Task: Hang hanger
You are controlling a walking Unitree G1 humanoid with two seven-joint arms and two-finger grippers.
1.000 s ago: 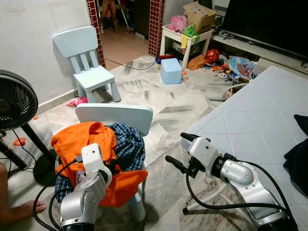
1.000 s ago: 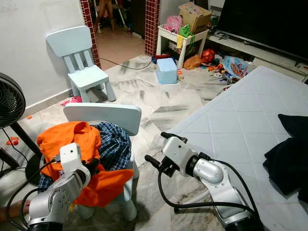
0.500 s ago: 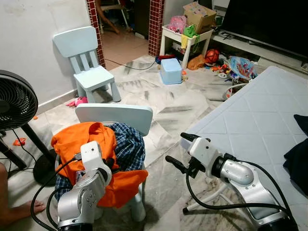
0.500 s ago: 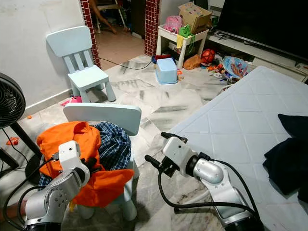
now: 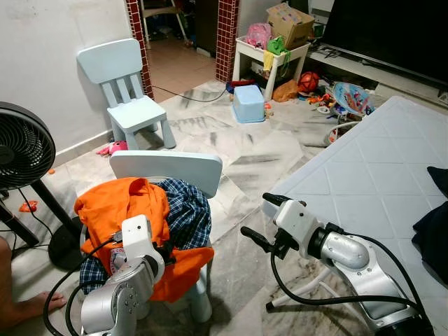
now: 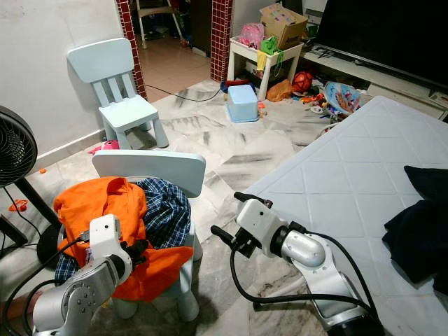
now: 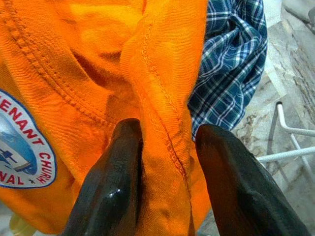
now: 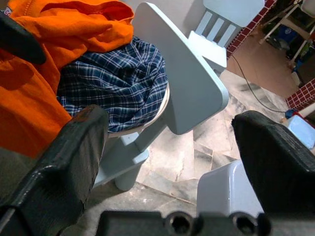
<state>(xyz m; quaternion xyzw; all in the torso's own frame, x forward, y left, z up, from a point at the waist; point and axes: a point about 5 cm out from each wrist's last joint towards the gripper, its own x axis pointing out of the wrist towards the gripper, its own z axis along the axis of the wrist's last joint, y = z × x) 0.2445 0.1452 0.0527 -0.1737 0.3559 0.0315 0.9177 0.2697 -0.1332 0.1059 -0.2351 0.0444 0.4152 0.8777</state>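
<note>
On the far left stands a black fan (image 5: 21, 150), and just beside it a pale blue chair (image 5: 168, 168) carries a heap of clothes: an orange T-shirt (image 5: 115, 206) lying over a blue plaid shirt (image 5: 189, 210). The left hand (image 7: 165, 162) is down on that heap. Its wrist view shows the two black fingers (image 7: 110, 182) apart on either side of a seamed fold of the orange cloth, with the plaid showing behind.

No hanger can be made out anywhere. It may be buried in the garments, though the pile hides too much to say. To do this step well, the grip should be on something firm rather than loose fabric alone. A slow lift would show whether the shirt comes up on a rigid frame or just stretches. Watch that the plaid shirt does not drag off the seat with it.

To the right, the right hand (image 5: 269, 224) hovers over the marble floor (image 5: 245, 150) between the chair and the white mattress (image 5: 371, 182), fingers spread wide and empty. It is well placed to steady the cloth or take a hook once one appears. Dark clothing (image 5: 432, 227) lies at the mattress's right edge.
</note>
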